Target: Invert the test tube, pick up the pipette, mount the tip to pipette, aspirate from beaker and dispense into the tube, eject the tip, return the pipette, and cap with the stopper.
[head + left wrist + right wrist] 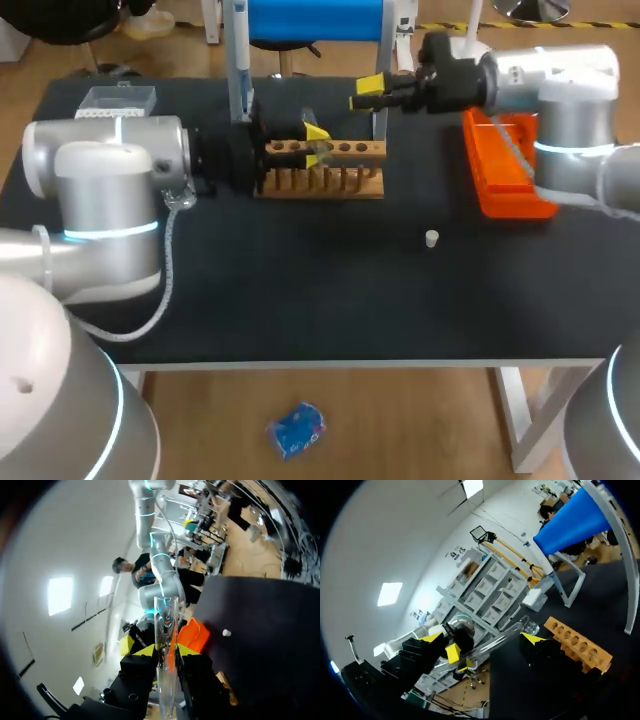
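Observation:
A clear glass test tube is clamped between the yellow tips of my left gripper, which is shut on it. In the head view that left gripper hovers over the wooden tube rack. My right gripper is just behind and to the right of the rack, open. In the right wrist view its fingers stand wide apart on either side of the test tube without touching it. The small white stopper lies on the black table, right of centre.
An orange tray lies at the right under my right arm. A pipette stand rises behind the rack, and a white tip box stands at the back left. The black tabletop stretches toward the front edge.

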Robot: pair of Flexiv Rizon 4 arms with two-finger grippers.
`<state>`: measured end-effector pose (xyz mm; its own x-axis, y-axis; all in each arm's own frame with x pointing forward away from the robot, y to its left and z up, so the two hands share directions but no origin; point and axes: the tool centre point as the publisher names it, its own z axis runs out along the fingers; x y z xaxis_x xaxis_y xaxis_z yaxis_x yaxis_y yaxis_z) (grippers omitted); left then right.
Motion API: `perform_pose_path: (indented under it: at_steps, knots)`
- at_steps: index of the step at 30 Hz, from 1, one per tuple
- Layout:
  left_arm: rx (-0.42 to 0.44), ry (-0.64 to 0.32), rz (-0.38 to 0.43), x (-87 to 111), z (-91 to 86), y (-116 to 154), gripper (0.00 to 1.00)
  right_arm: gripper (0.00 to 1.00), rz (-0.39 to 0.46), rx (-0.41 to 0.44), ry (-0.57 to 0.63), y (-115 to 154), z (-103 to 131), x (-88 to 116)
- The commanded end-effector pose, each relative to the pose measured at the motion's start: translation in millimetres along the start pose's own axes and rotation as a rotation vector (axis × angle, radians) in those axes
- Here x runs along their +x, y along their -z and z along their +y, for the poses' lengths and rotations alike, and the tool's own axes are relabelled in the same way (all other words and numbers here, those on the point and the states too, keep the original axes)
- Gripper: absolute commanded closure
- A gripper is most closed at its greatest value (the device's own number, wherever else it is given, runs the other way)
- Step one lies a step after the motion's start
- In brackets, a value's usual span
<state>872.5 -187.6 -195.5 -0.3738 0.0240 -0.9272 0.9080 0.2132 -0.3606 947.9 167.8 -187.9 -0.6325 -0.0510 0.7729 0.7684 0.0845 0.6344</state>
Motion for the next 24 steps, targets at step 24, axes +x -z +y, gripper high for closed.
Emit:
perform_pose_path:
  at_steps: [24]
  knots:
    - [0.027,0.637,0.149,-33.2,33.5,6,1.0,0.0,-0.252,0.421,0.746,46,-15,-20]
